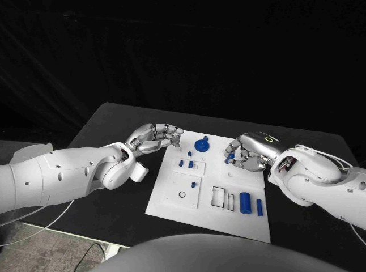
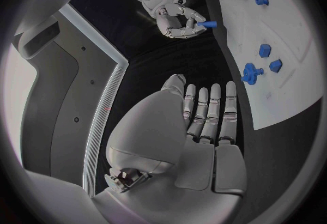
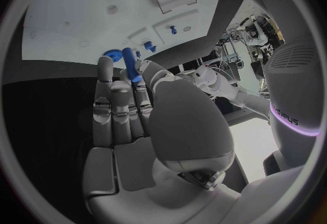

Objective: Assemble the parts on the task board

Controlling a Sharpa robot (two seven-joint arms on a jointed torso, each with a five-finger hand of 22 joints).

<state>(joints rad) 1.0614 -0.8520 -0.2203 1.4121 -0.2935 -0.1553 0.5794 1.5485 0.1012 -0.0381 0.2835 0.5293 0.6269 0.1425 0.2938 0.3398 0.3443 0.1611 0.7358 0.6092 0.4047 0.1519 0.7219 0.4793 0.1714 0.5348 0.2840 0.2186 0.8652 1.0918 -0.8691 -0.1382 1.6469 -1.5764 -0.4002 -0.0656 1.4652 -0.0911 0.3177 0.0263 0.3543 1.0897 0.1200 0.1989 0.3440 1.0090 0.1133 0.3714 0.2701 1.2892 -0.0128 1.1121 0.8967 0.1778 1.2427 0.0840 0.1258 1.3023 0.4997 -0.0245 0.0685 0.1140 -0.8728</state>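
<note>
Right hand: you are seeing the right hand (image 1: 247, 152) hovering over the far right part of the task board (image 1: 171, 201), and it is pinching a small blue peg (image 3: 133, 66) between the thumb and the fingers; the other fingers are curling in beside it.
Left hand: the left hand (image 1: 154, 137) is hovering at the far left edge of the board, over the black desk (image 1: 118, 122); its fingers are straight and close side by side, and it is holding nothing.
Task board: the white plate is sitting in the middle of the desk, between the two arms.
Parts standing on the board: a blue gear-like wheel (image 1: 201, 145) is standing near the far edge, between the two hands; three small blue pieces (image 1: 186, 164) are sitting in the middle left area, and one more small blue piece (image 1: 194, 185) is sitting a little nearer to the robot.
Parts lying on the board: a blue cylinder (image 1: 244, 202) and a thinner blue bar (image 1: 259, 207) are lying side by side near the right near corner, just beside the rectangular slots (image 1: 223, 198).
Held part: in the left wrist view you are seeing the blue peg sticking out from the right hand's fingertips, near the board's edge.
</note>
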